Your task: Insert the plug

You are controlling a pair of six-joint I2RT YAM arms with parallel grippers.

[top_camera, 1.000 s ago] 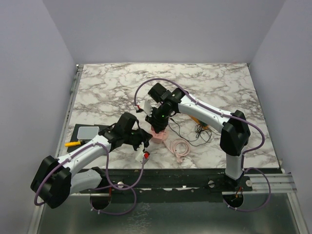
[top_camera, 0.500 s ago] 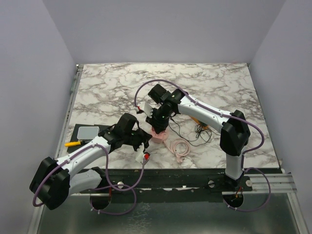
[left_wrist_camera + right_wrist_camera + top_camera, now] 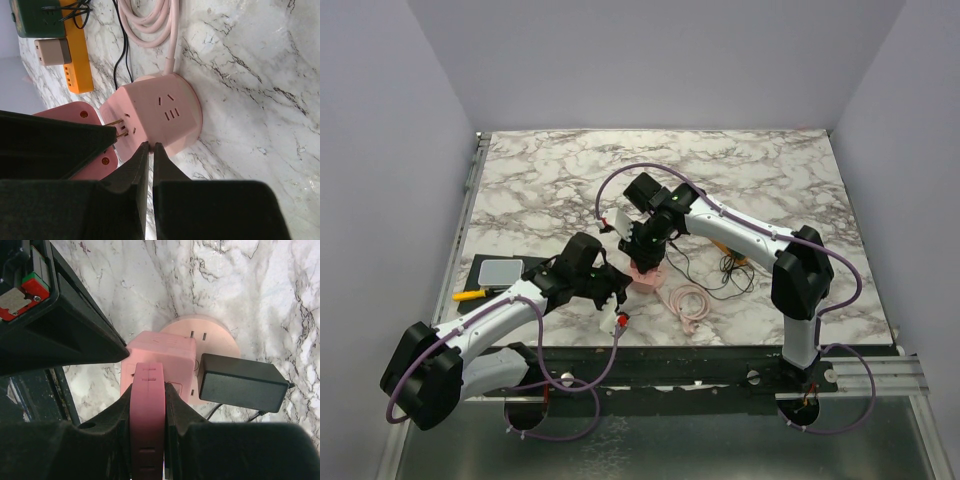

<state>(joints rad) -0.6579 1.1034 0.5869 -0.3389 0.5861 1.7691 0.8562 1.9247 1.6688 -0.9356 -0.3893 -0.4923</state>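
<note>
**ARM AND GRIPPER FINISH**

The left arm (image 3: 490,315) and right arm (image 3: 745,232) use white link shells between black joint housings. A lilac cable (image 3: 610,180) runs along each arm. All fingers (image 3: 125,200) are matte black. The left gripper (image 3: 150,146) carries a red-and-green block (image 3: 27,287).

Right gripper (image 3: 147,390): both fingers (image 3: 120,415) are clamped on a pink plug (image 3: 147,405). The plug's far end overlaps the near face of the pink cube (image 3: 160,352). Its prongs show at the cube's slots, so it is not fully seated.

Behind the cube is a round pink base (image 3: 210,332) with three slots showing. Right of the cube, a black adapter (image 3: 240,382) sits against it, over the base. Left of the cube, a black finger (image 3: 70,335) from the other arm points in, its tip at the cube's upper left corner. All of this sits on a marble table (image 3: 260,285).
</note>
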